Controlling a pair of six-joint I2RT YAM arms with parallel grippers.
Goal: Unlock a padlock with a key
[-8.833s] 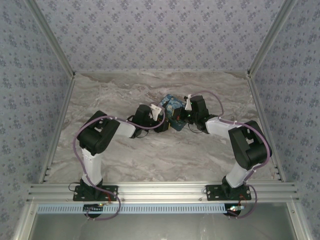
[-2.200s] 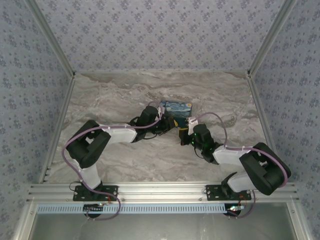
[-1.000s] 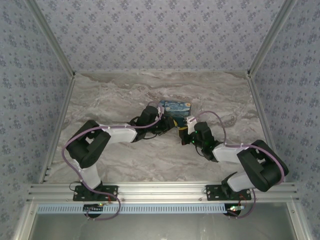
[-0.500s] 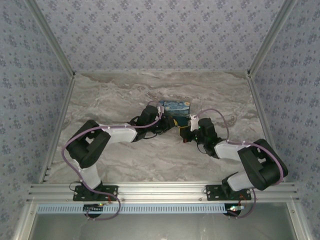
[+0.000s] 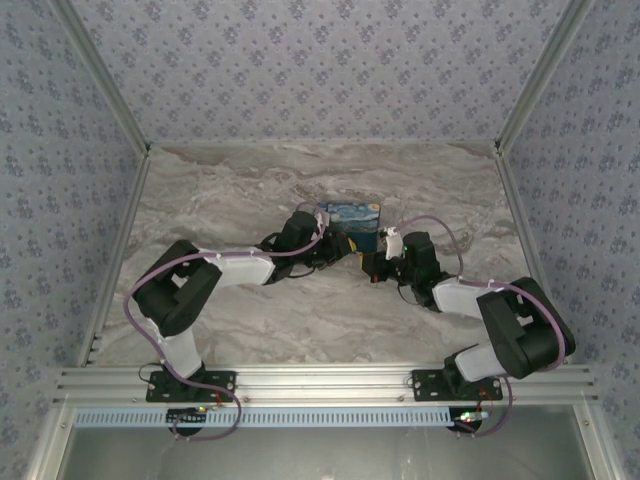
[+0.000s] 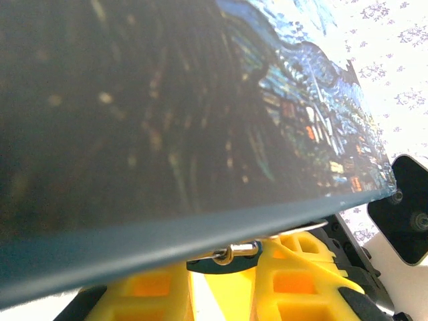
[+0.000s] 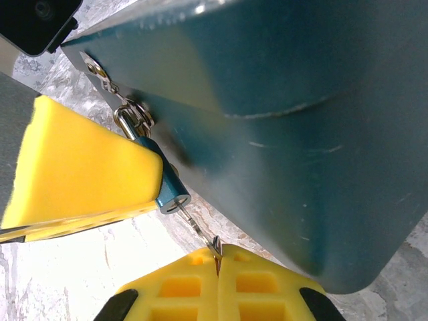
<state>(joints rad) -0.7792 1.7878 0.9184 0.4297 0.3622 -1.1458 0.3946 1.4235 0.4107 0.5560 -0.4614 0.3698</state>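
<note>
The tiny blue padlock hangs by its silvery shackle from a hasp on the starry-night box. In the right wrist view, a yellow finger of the left gripper covers most of the padlock body. My left gripper is shut on the padlock, pressed under the box edge. My right gripper is shut on the thin key. The key's tip sits at the keyhole in the padlock's round end. From above, the left gripper and right gripper meet at the box's near side.
The box's dark teal wall looms right beside the right gripper. Marble tabletop spreads around the box. Patterned walls enclose the table on three sides, with metal rails along the near edge.
The right gripper has moved toward the near side, bringing the key up to the padlock. The left arm has moved up and is now holding the padlock.
</note>
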